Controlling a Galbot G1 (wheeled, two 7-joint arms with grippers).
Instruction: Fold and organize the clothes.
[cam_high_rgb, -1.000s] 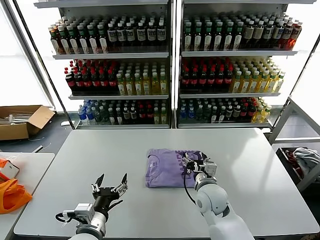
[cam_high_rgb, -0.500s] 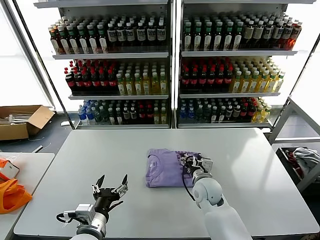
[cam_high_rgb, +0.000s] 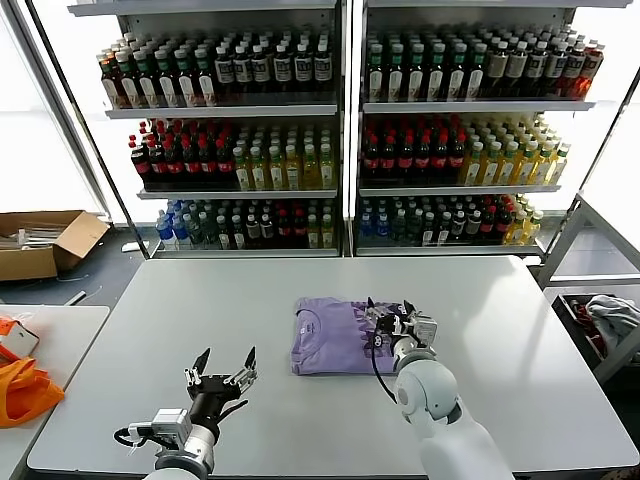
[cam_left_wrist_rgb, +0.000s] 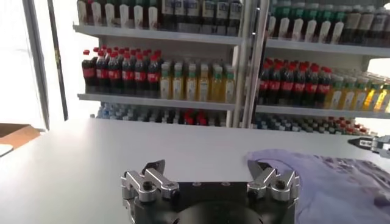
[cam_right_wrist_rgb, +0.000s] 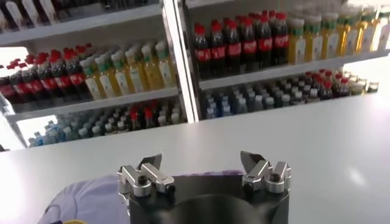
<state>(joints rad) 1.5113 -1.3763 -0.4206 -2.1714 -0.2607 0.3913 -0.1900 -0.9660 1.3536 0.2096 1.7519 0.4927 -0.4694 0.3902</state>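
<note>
Shelving (cam_high_rgb: 345, 130) packed with rows of bottled drinks is seen filling the background behind a broad pale grey tabletop (cam_high_rgb: 180, 300). A second, smaller tabletop (cam_high_rgb: 50, 330) is seen on the robot's left, with a bright orange fabric item (cam_high_rgb: 25, 390) lying on it, and an open cardboard box (cam_high_rgb: 45, 240) is seen on the floor beyond. On the robot's right, a grey-white cloth heap (cam_high_rgb: 612, 318) is seen in a rack beside the main tabletop. The lavender T-shirt (cam_high_rgb: 330, 335) is laid near the middle of the main tabletop, folded into a compact rectangle, with part of its dark-and-white print visible by the right claw. The right claw (cam_high_rgb: 392, 322) is held over the T-shirt's right edge, its fingers spread wide with nothing gripped between them; in the right wrist view the fingertips (cam_right_wrist_rgb: 149, 163) are seen apart above the purple fabric (cam_right_wrist_rgb: 91, 198). The left claw (cam_high_rgb: 222, 372) is held above bare tabletop, well apart from the T-shirt on its near left side, fingers likewise spread wide and empty, as its wrist view shows (cam_left_wrist_rgb: 210, 173).
</note>
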